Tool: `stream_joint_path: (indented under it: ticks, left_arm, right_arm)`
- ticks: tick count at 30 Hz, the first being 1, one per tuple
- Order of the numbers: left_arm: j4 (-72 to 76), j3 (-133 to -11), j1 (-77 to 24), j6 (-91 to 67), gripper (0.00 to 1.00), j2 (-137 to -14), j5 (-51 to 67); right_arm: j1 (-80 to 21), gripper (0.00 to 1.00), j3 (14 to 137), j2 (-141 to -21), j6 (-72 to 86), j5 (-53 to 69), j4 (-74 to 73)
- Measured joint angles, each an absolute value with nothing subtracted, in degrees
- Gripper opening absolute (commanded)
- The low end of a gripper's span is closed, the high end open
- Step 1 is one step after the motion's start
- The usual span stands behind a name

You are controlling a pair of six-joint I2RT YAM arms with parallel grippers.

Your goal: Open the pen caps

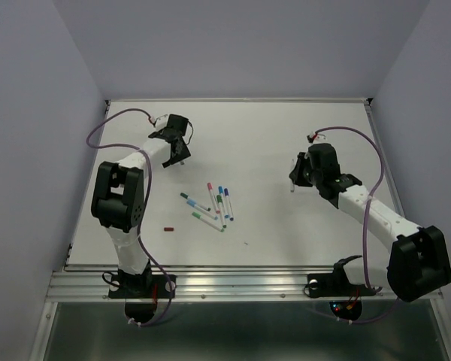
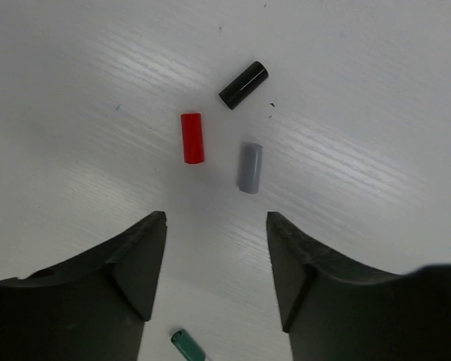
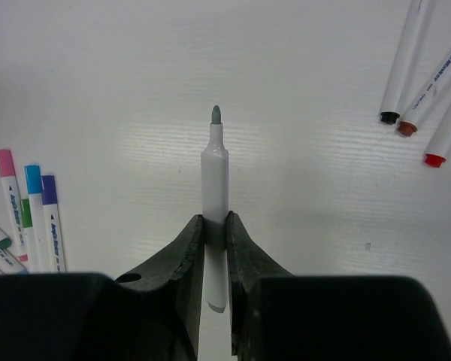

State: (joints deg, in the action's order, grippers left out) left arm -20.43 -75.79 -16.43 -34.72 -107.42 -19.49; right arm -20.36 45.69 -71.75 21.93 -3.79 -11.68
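Right gripper is pressed tight on a white pen, pinching the barrel so the bare grey-green tip points toward the far side. That pen has no cap on. Far to its right lie 3 bare pens side by side, with black, brown and red tips showing. Near its left lie capped pens with pink, blue, purple and green caps. At least 4 show in that view, and more run off the edge.

Left gripper hangs spread and holds nothing, just above the bench at the far left. Loose caps lie under it: a red cap and a grey cap close together but apart, and a black cap farthest. From above, a dark red cap lies alone, left of the pile at mid-bench.

By my reading, 4 pens are opened: the 3 laid aside and the 1 held. The 4 loose caps match these. The capped pens in the pile are what is left, so the job looks near halfway. The held pen seems due to join the bare ones.
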Motion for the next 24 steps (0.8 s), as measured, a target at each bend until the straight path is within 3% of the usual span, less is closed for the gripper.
stream_joint_path:
  ticks: [5, 6, 9, 15, 24]
  left_arm:
    - [-18.5, -74.1, -16.4, -33.2, 0.86, -98.5, -15.4]
    - [-17.3, -73.4, -16.4, -32.9, 0.93, -96.0, -14.2]
    - [-13.5, -70.6, -16.4, -31.8, 0.99, -87.2, -10.1]
    - [-5.9, -61.6, -16.4, -30.4, 0.99, -71.7, -3.6]
    - [-2.8, -55.8, -16.4, -30.2, 0.99, -66.6, -1.3]
  right_arm:
    - [-18.7, 0.01, 45.7, -71.3, 21.8, -5.5, -12.1]
    - [-18.2, 0.01, 45.7, -71.3, 21.8, -6.0, -12.1]
    - [-16.4, 0.01, 45.7, -71.4, 21.9, -7.0, -12.2]
    - [-11.5, 0.01, 45.7, -76.4, 22.0, -11.4, -12.2]
    - [-3.0, 0.04, 48.8, -85.2, 22.3, -16.6, -13.0]
